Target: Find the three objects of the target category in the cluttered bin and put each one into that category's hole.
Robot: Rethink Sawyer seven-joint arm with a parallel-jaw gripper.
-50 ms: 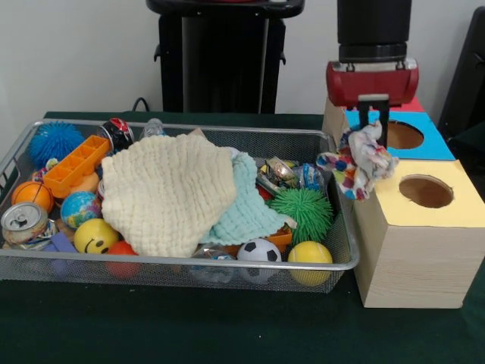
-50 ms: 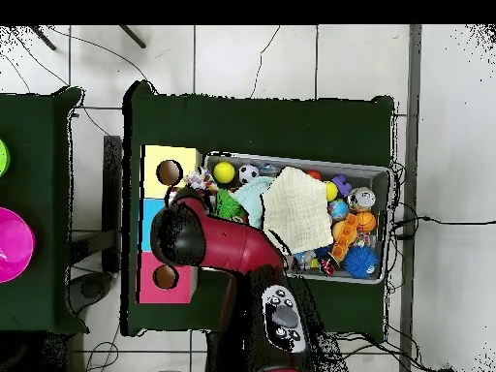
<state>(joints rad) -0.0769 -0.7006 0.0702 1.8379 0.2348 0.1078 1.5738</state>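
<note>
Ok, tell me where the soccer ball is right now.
In the front view the soccer ball lies in the wire bin against its near wall, right of centre, between the cream cloth and a yellow ball, below the green spiky ball.

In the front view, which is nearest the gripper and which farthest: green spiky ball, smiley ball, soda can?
From the gripper, which holds the patterned cloth:
1. Green spiky ball, bin's right end.
2. Smiley ball, front left.
3. Soda can, far left edge.
</note>
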